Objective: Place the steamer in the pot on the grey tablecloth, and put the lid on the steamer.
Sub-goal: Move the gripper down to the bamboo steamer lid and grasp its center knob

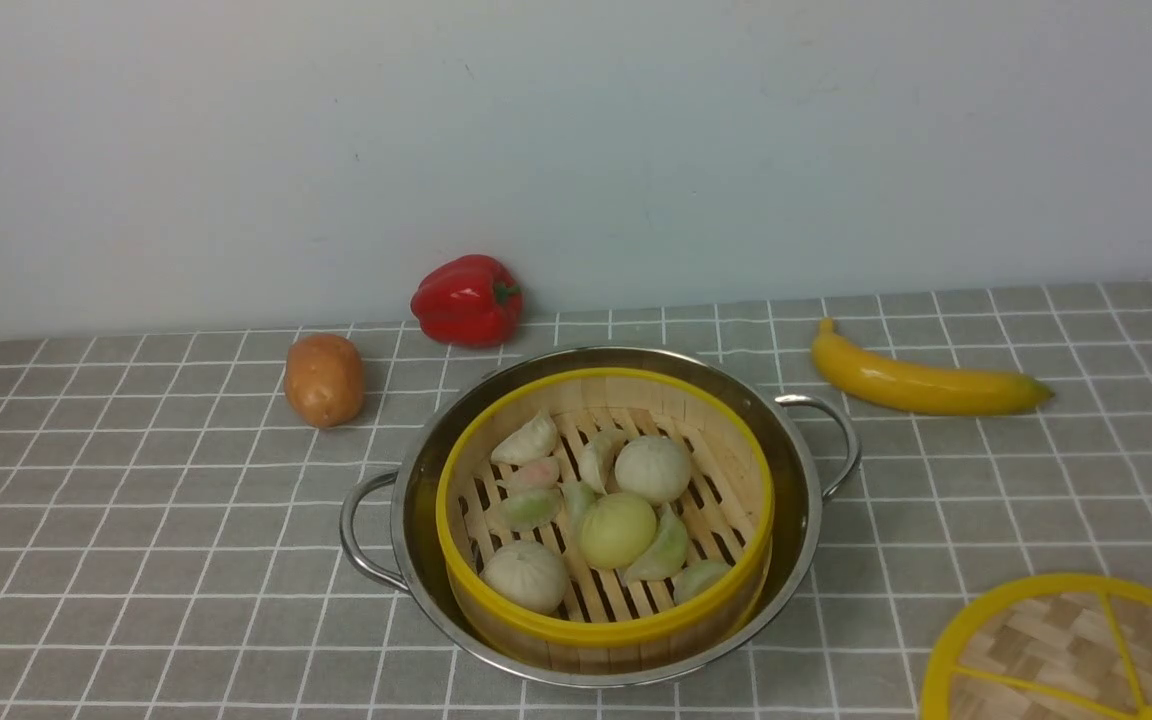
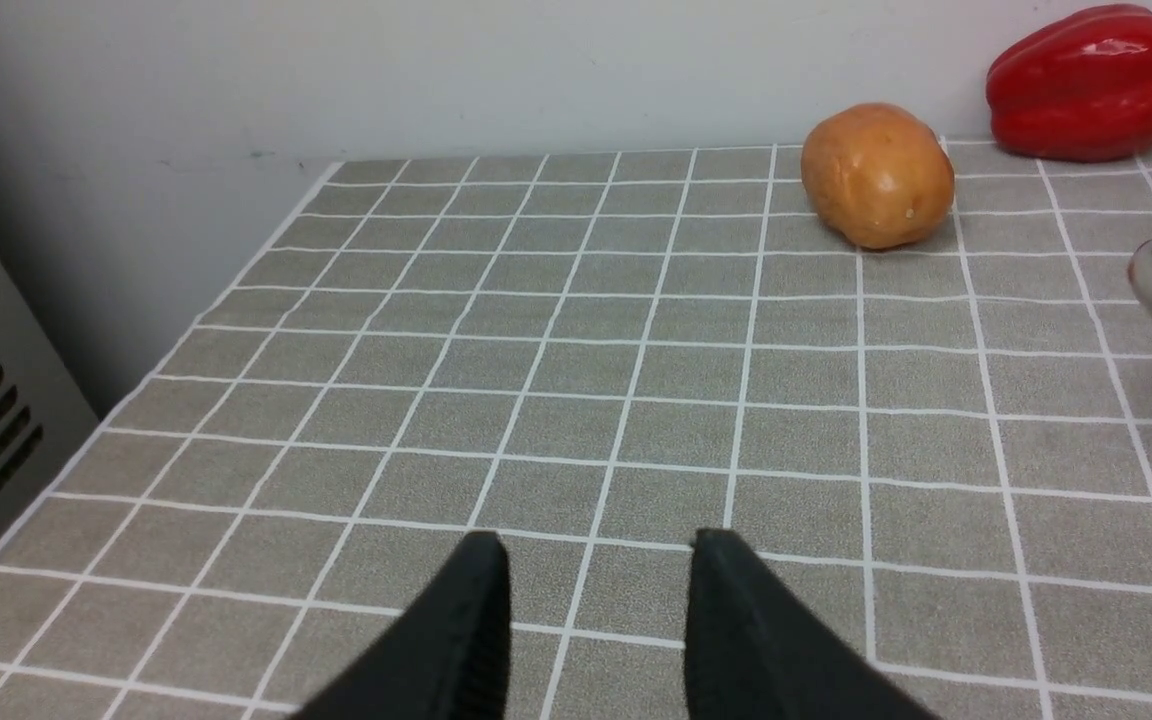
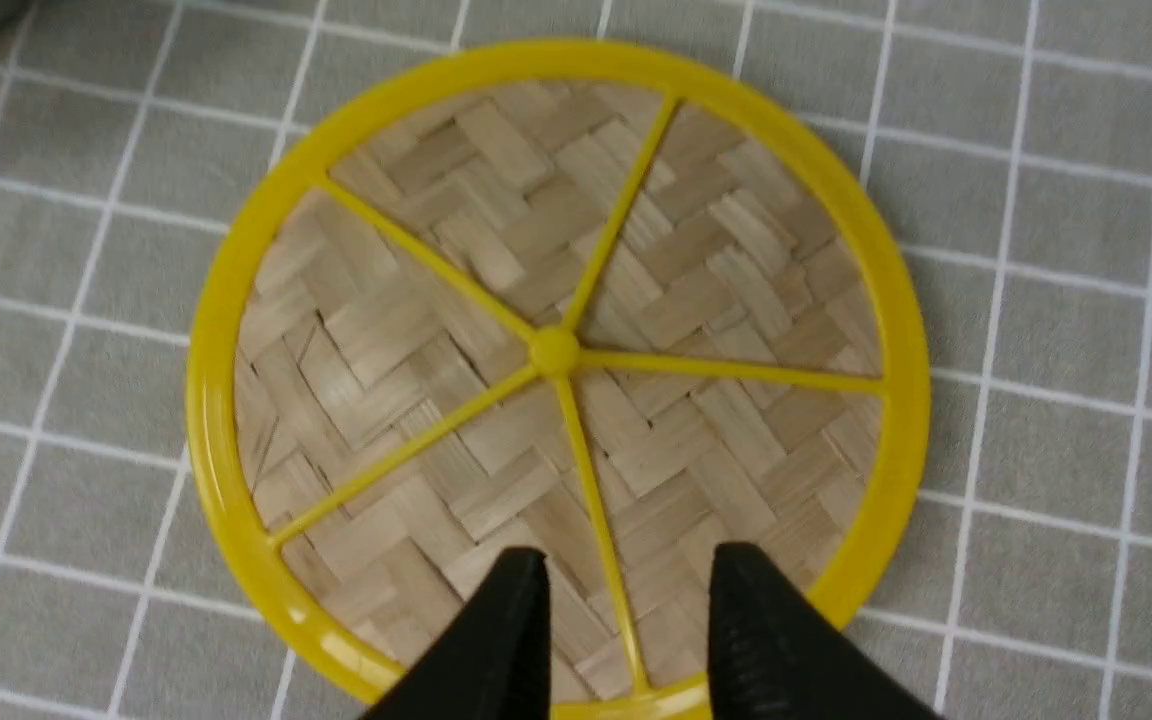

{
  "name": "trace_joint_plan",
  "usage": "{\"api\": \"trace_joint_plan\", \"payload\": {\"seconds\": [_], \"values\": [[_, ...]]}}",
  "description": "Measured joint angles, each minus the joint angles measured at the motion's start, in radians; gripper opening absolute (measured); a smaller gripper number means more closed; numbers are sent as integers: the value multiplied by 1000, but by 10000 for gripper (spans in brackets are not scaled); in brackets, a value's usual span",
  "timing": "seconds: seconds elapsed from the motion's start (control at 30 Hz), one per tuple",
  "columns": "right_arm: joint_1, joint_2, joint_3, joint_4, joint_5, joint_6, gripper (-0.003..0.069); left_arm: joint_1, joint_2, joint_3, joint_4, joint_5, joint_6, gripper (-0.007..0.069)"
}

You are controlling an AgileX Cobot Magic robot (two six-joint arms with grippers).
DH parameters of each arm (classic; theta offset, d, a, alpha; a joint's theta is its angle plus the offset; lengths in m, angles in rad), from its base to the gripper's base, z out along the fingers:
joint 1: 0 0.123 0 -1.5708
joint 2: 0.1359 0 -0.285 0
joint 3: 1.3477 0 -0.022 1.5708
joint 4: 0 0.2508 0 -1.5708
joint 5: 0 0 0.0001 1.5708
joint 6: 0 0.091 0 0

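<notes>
**Lid not yet taken up: pickup and seating are the exposed steps**

The steamer (image 1: 596, 622) sits inside the pot (image 1: 794, 490), closer to its front wall than to its back, with dumplings and buns (image 1: 653, 468) on the slats. The lid (image 3: 556, 350) lies flat on the grey tablecloth (image 1: 136, 480) at the front right, well apart from the pot.

The right jaws stand parted above the lid's near rim, one thin spoke between them, and grip nothing. The left jaws, also parted and empty, hang over bare cloth on the far side of the pot.

Risks, as judged:
- The lid lies flush with the cloth, so jaws closing on the rim may slip off or pinch the cloth with it.
- A grip on the spoke alone looks weak.
- Held at one edge, the lid may droop and land askew on the steamer's rim or clip the pot's right handle.
- A hard landing could shift the steamer in the wider pot.

The counter is fully covered by the cloth, which lies smooth. A potato (image 1: 324, 379), red pepper (image 1: 467, 300) and banana (image 1: 921, 382) lie behind the pot, clear of the direct line. A plain pale wall (image 1: 576, 130) closes the back.
</notes>
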Motion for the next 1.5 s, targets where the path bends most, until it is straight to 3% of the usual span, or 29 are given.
{"api": "trace_joint_plan", "payload": {"seconds": [0.13, 0.27, 0.5, 0.6, 0.73, 0.87, 1.5], "values": [[4, 105, 0, 34, -8, -42, 244, 0, 0, 0, 0, 0, 0, 242], [74, 256, 0, 50, -90, -83, 244, 0, 0, 0, 0, 0, 0, 242], [239, 438, -26, -30, -186, -89, 244, 0, 0, 0, 0, 0, 0, 242], [267, 494, -61, -82, -194, -68, 244, 0, 0, 0, 0, 0, 0, 242], [270, 561, -102, -194, -185, 28, 244, 0, 0, 0, 0, 0, 0, 242], [270, 615, -117, -229, -173, 81, 244, 0, 0, 0, 0, 0, 0, 242], [270, 745, -117, -229, -191, 103, 244, 0, 0, 0, 0, 0, 0, 243]]}}
